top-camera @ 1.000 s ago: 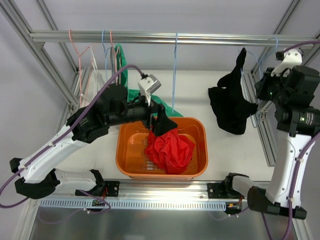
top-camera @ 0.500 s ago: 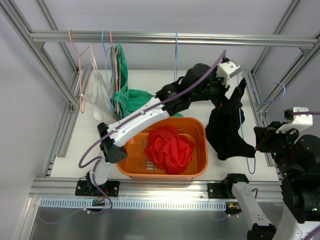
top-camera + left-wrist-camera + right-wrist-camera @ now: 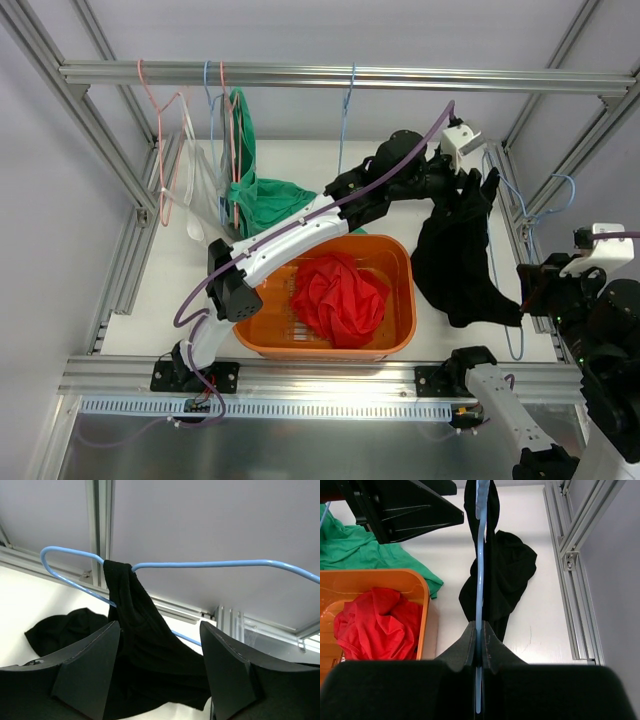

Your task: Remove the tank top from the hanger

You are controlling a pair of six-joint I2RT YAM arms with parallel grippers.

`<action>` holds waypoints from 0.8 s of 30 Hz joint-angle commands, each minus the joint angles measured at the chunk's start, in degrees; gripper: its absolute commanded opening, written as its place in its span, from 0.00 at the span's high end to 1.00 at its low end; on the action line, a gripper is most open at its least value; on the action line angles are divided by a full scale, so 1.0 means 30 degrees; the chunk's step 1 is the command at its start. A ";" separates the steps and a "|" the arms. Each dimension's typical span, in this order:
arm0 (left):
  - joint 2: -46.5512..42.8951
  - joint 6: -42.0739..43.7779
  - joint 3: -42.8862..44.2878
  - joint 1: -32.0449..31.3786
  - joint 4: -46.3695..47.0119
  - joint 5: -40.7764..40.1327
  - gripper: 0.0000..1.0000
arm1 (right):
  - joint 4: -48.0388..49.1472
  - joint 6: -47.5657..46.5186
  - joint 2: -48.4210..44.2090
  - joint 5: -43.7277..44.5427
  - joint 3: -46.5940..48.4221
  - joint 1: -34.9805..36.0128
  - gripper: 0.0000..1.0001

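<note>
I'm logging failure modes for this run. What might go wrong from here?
The left claw is open around the strap of the black tank top, close to the wire of the blue hanger, so closing may catch wire along with cloth. The right claw pinches only thin wire; a hard pull might twist the hanger loose.

The top external camera is fixed above and behind me, looking down over the whole bench from a distance. My left wrist camera sits close behind the left pincer and faces roughly level. My right wrist camera sits close behind the right pincer and faces down at the bench. All three views share the black tank top and blue hanger; top and right wrist views also share the orange basket.
</note>
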 commanded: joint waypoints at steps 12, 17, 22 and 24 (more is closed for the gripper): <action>-0.0716 -0.1121 -0.0001 0.0491 0.2396 0.0374 1.00 | -0.0129 0.0051 -0.0013 0.0039 0.1109 0.0233 1.00; -0.1098 -0.0770 -0.0060 0.0491 0.2601 -0.1000 1.00 | -0.0130 -0.0095 -0.0423 -0.0312 0.0641 0.0526 1.00; -0.0806 -0.1236 0.0204 0.0578 0.2894 -0.0451 1.00 | -0.0042 -0.0213 -0.0717 -0.0167 0.0435 0.0760 1.00; -0.0660 -0.1442 0.0087 0.0578 0.3040 0.0484 0.84 | -0.0042 -0.0213 -0.0600 0.0068 0.0493 0.0848 1.00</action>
